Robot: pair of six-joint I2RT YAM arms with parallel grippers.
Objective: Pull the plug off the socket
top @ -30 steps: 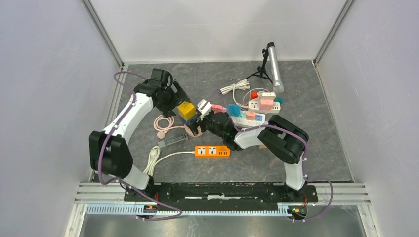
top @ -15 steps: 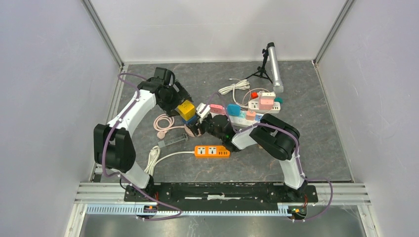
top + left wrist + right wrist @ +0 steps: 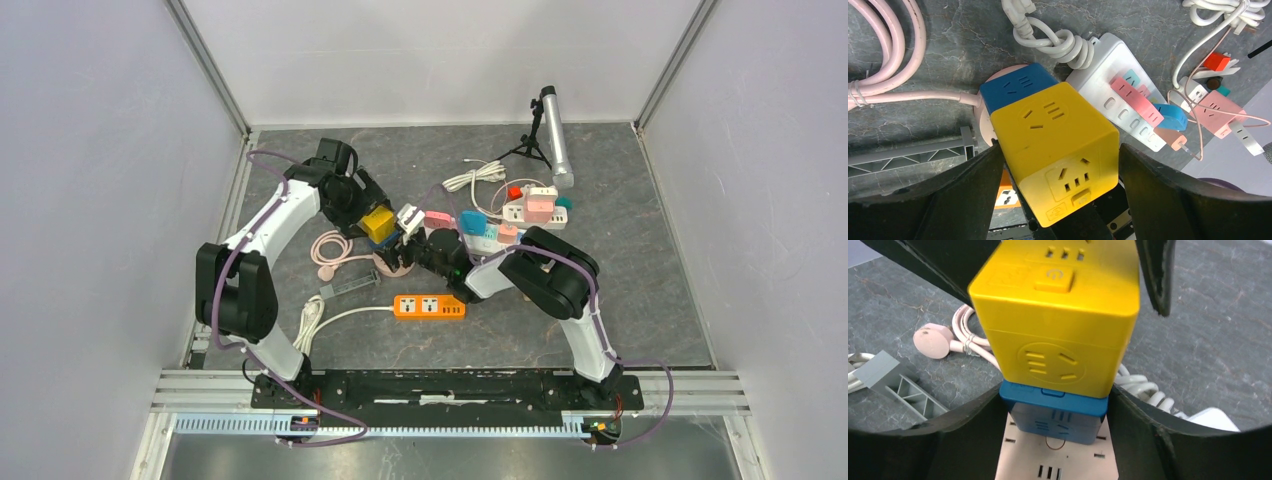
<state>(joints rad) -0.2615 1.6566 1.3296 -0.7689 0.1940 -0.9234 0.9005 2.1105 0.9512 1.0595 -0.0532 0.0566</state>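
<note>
My left arm (image 3: 270, 225) is folded at the elbow, forearm reaching up and right. Left gripper (image 3: 366, 208) angles down toward centre, jaws spread wide. My right arm (image 3: 545, 275) is bent too, forearm running low to the left. Right gripper (image 3: 403, 247) sits just below the left one, tips nearly meeting, jaws partly apart. Can't tell if either pair is actually clamping. Left fingers (image 3: 1154, 275) show in the right wrist view.

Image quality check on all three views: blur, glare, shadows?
Top external: even diffuse light, soft shadows, table sharp, no glare. Left wrist: yellow cube crisp, left gripper's fingers dark and soft-edged. Right wrist: yellow cube and blue cube slightly soft, right gripper's fingers blurred black, bottom corners dark.
</note>
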